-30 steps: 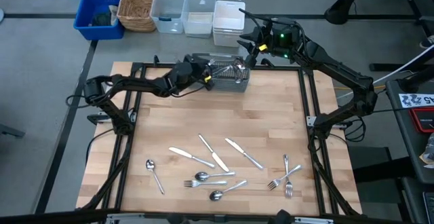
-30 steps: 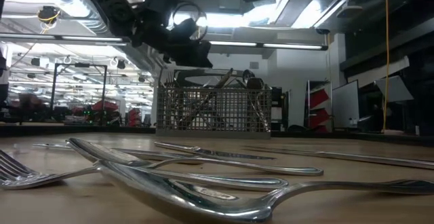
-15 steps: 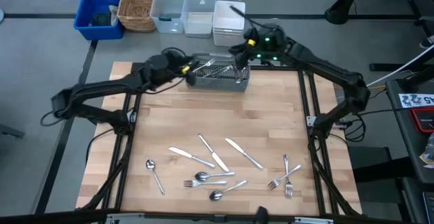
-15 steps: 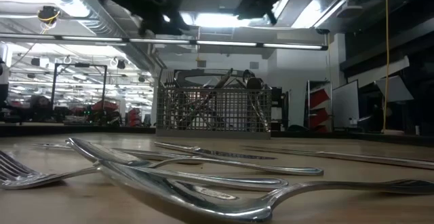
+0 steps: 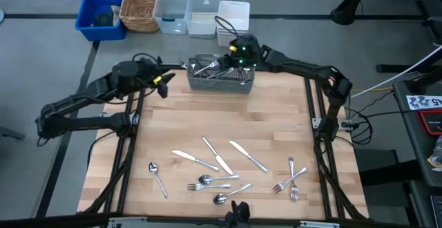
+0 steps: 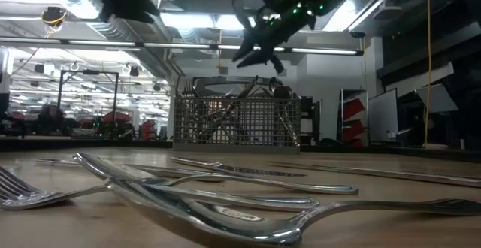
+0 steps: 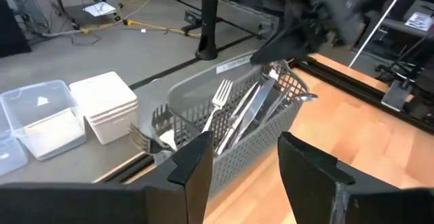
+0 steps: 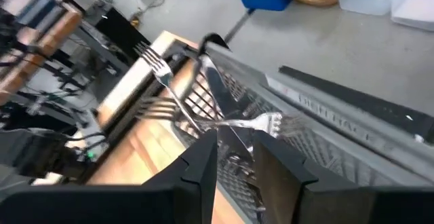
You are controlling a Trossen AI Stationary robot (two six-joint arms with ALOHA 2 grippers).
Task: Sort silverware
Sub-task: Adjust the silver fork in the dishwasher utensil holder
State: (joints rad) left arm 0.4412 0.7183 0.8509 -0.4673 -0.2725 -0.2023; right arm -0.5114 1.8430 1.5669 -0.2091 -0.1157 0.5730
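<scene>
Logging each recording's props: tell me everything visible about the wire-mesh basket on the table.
The wire-mesh basket is a grey, rectangular metal caddy with fine mesh walls and an open top, standing upright at the table's far edge, near its middle. Forks and knives lean inside, handles and tines poking above the rim. The right gripper hovers over its right part; whether it touches is unclear. The left gripper is apart, to its left.

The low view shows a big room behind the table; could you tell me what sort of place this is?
Probably a robotics lab or workshop: exposed ceiling ducts, long strip lights, and more black-framed rigs standing in rows behind the grey wire-mesh basket.
</scene>
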